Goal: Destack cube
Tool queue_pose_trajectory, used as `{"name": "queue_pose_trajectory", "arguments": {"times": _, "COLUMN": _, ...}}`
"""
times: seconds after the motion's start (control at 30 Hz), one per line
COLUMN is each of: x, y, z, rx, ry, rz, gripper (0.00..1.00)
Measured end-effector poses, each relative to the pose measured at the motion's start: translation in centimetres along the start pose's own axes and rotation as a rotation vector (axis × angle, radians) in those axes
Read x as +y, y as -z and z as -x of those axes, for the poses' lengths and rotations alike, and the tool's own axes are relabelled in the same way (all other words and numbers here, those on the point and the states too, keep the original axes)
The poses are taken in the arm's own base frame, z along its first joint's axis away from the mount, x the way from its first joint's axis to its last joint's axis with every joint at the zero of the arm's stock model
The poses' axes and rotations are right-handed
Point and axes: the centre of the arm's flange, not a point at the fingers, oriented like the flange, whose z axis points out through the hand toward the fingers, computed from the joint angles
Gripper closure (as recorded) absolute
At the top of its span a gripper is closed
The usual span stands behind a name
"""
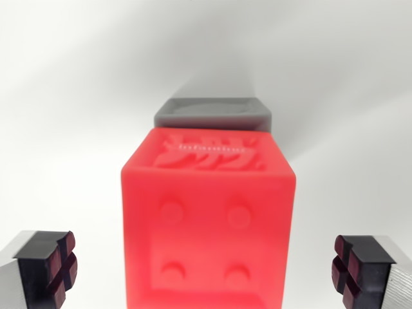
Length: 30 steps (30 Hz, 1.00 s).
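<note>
Gripper (206, 270): jaws stand wide apart, holding nothing. The left finger (48, 267) shows at the wrist view's lower left corner, the right finger (360, 267) at the lower right; both carry dark pads with red cross-shaped inserts. Between them, clear of either pad, sits the red cube (209, 225), its top face bearing four round studs and one side raised lettering. Directly beneath the red cube lies a grey cube (212, 112), only part of it visible. They touch. The red cube rests on the grey one, and the grey one on a plain white surface (64, 129).
</note>
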Motion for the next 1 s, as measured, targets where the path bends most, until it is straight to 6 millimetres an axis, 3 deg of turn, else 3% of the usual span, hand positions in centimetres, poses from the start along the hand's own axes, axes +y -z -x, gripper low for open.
{"name": "queue_pose_trajectory", "arguments": {"times": 0.33, "x": 0.1, "y": -2.7, "z": 0.0, "rx": 0.0, "ry": 0.0, "rz": 0.0, "gripper": 0.0}}
{"name": "queue_pose_trajectory", "arguments": {"times": 0.6, "x": 0.1, "y": -3.6, "z": 0.0, "rx": 0.0, "ry": 0.0, "rz": 0.0, "gripper": 0.0}}
{"name": "queue_pose_trajectory", "arguments": {"times": 0.63, "x": 0.1, "y": -3.6, "z": 0.0, "rx": 0.0, "ry": 0.0, "rz": 0.0, "gripper": 1.0}}
{"name": "queue_pose_trajectory", "arguments": {"times": 1.0, "x": 0.0, "y": -3.6, "z": 0.0, "rx": 0.001, "ry": -0.001, "rz": -0.001, "gripper": 1.0}}
